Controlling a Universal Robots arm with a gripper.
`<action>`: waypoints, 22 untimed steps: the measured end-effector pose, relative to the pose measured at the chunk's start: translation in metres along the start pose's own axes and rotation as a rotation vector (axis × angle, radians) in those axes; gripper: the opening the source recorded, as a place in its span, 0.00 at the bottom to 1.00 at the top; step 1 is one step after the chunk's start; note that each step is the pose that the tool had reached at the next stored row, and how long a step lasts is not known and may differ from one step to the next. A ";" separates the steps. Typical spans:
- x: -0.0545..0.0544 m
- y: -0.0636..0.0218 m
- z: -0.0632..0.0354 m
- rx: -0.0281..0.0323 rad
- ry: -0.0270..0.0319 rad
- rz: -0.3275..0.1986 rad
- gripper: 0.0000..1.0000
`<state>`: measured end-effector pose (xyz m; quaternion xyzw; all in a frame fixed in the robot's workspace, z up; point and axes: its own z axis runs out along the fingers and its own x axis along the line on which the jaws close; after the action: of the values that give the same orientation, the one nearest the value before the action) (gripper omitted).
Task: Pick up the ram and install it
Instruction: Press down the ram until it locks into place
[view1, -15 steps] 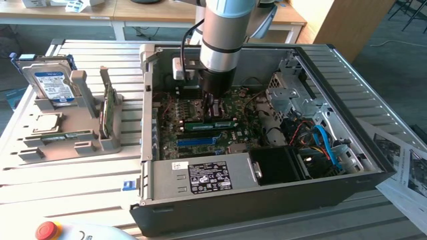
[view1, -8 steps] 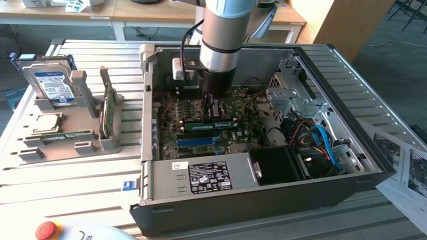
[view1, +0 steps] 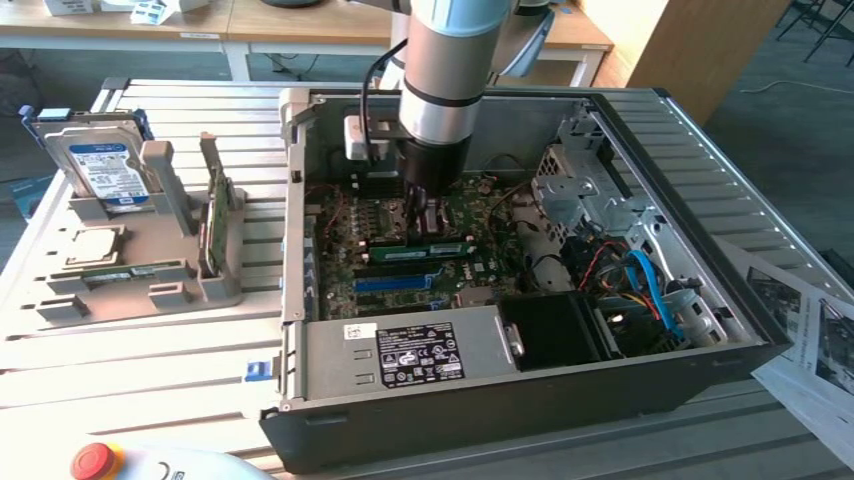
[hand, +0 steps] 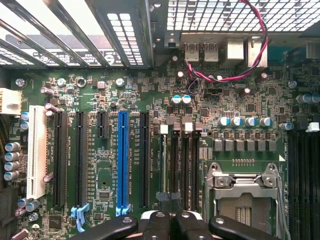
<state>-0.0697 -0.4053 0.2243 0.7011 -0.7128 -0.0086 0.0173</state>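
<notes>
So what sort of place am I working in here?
Likely a computer assembly or repair workbench: an open PC case showing its motherboard, a parts fixture holding a hard drive, and office desks behind.

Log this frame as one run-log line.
stage: install | gripper: shut, inside PC case, over motherboard | ram: on edge directly under gripper | seated: cannot tell

The ram (view1: 424, 247), a long, narrow green stick with a whitish label strip, is standing on edge on the motherboard (view1: 400, 285) inside the open computer case (view1: 534, 400), running lengthwise beside the blue slot (view1: 400, 282).
</notes>
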 end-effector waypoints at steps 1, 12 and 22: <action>0.000 0.0001 -0.0017 -0.0001 0.0003 0.000 0.11; 0.000 0.0008 -0.0201 -0.0005 0.0012 0.000 0.11; 0.000 0.0048 -0.0160 -0.0003 0.0014 0.000 0.11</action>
<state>-0.0739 -0.4055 0.2404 0.7011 -0.7128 -0.0082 0.0179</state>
